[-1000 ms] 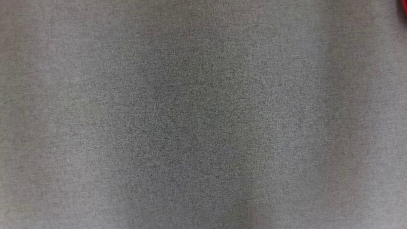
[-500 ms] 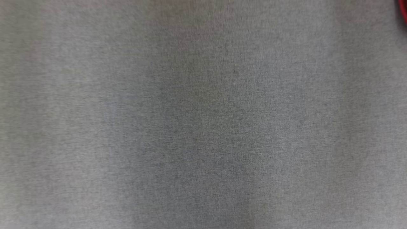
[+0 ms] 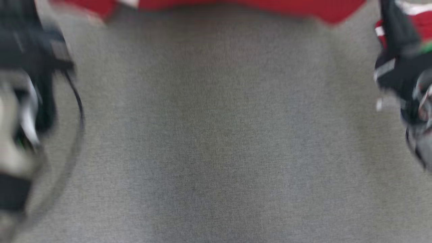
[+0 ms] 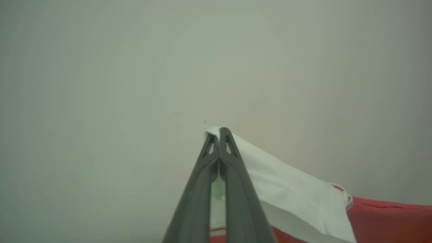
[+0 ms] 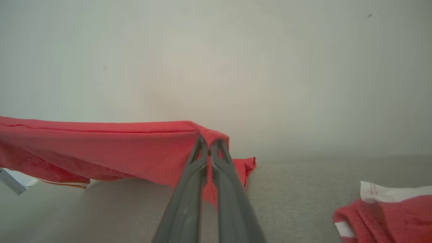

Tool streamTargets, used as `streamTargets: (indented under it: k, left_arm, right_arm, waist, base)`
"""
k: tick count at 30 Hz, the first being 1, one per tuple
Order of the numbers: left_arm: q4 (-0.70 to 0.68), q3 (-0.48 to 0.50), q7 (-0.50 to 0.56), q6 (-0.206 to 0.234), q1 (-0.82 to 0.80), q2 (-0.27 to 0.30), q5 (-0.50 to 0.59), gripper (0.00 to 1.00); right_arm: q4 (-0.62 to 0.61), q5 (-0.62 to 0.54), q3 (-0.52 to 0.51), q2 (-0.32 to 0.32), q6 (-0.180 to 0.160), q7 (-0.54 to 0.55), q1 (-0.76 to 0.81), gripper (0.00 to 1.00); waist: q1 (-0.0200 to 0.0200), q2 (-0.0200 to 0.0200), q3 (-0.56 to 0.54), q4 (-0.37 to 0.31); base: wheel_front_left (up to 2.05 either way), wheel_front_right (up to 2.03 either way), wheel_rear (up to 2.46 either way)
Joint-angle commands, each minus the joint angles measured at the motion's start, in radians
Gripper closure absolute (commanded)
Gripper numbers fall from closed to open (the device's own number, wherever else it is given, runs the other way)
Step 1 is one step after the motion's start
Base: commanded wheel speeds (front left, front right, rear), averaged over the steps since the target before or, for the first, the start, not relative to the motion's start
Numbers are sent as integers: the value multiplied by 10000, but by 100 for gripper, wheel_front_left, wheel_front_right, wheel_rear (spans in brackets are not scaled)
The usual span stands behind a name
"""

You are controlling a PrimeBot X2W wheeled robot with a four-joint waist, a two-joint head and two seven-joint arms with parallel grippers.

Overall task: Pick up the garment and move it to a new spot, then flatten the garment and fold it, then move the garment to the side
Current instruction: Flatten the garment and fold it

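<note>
– Red garment (image 5: 118, 148), white at one end, held stretched between the two grippers over the grey cloth surface (image 3: 216, 135). Confirm the grips.
– Left gripper (image 4: 219, 132): fingers pressed together, with the garment's white edge pinched at the tips. Right gripper (image 5: 209, 143): fingers likewise closed, clamped on a red corner, with a small flap hanging past them.
– Position in the head view?
– The garment runs as a red band along the far edge, from left to right. Both arms appear at the left and right edges, but they are blurred and the fingers are not legible there. In the right wrist view the lower hem hangs close to the surface. I cannot tell whether it touches.
– Anything else noted?
– A second red-and-white cloth (image 5: 388, 216) lies crumpled on the grey surface to the right of the right gripper, well apart from the held garment.
</note>
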Motion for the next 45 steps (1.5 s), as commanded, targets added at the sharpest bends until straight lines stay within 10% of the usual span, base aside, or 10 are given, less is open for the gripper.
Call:
streamTargets:
  k: [1,9,27,45]
  left_arm:
    - [-533,134,-25,276,867,61,76,100]
    - [-3415,1677,-27,1456,6538,-832,101,100]
    - [-2002,2501,-30,73,11748,-3426,1089,100]
    - [-851,2569,-31,-733,12385,-3636,1513,100]
  right_arm:
    - [-182,122,-174,-113,-28,-100,571,100]
    - [-1066,-44,-1107,295,-28,-324,4112,100]
    - [-1686,-1595,-3401,1330,-28,236,9476,100]
    - [-3581,-2765,-5058,2948,-28,1720,12338,100]
  waist:
    - [3,1,-608,51]
    - [3,1,-1366,130]
    - [3,1,-2809,733]
    - [3,1,-3046,853]
  base:
    - [0,0,0]
    - [0,0,0]
    - [0,0,0]
    - [0,0,0]
